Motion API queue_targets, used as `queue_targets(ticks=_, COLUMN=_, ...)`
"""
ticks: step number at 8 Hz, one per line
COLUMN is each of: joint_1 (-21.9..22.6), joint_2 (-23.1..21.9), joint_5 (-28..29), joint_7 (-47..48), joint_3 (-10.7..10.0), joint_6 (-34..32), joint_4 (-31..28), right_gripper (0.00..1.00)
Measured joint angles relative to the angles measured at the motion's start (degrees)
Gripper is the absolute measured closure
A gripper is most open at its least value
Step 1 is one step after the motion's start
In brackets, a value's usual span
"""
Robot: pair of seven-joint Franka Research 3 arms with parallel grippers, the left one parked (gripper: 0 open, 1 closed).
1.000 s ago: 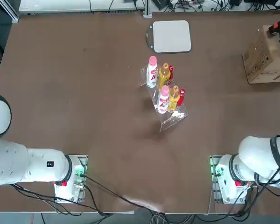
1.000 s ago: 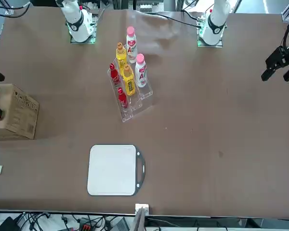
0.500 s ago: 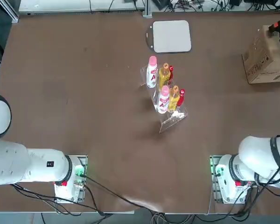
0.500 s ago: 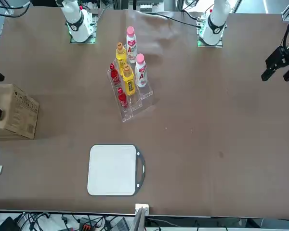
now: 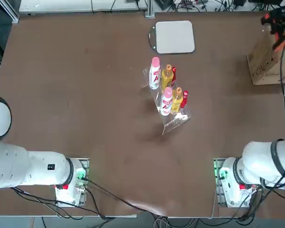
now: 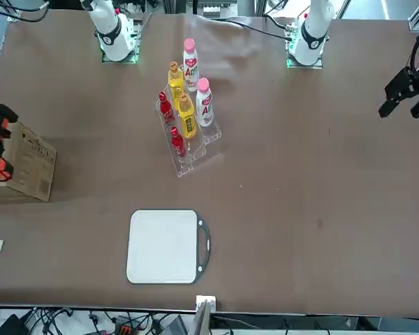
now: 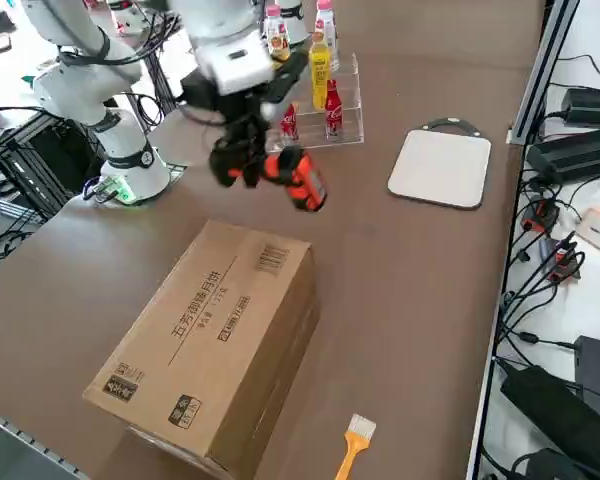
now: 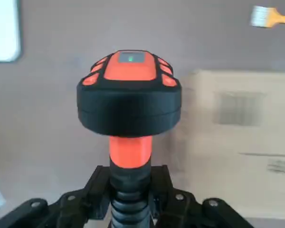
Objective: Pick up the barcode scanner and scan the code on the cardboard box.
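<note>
Brown tabletop [image 7: 410, 260] around you: your right gripper [image 7: 242, 160] clamps the barcode scanner [image 7: 295, 178] beside the cardboard box [image 7: 215, 345]'s far end. Next, aim its head at the printed code.

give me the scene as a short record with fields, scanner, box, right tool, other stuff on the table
scanner: barcode scanner, black and orange, held in the air by its handle, head pointing past the box
box: cardboard box, brown, lying on the table near its edge, printed marks and barcode on top
right tool: right tool, shut on the scanner, raised beside the box
rack: clear rack with pink, yellow and red bottles, mid-table
pad: flat grey pad, at the far edge in the top view
brush: small brush, on the table beside the box
</note>
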Motion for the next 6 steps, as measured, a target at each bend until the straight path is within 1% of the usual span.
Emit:
queue_targets(ticks=2, joint_1=10.4, joint_2=0.3, joint_5=0.0, joint_7=12.9, joint_3=0.4, joint_6=0.1, joint_4=-0.3, right_gripper=0.57)
queue_targets(ticks=3, joint_1=15.1, joint_2=1.1, joint_5=0.0, joint_7=18.6, joint_3=0.5, joint_6=1.4, joint_4=-0.7, right_gripper=0.57)
queue_targets(ticks=4, joint_1=18.5, joint_2=2.2, joint_5=0.0, joint_7=22.8, joint_3=0.6, joint_6=4.5, joint_4=-1.9, right_gripper=0.57)
queue_targets(ticks=6, joint_1=23.5, joint_2=4.1, joint_5=0.0, joint_7=28.0, joint_3=0.6, joint_6=13.7, joint_4=-7.3, right_gripper=0.57)
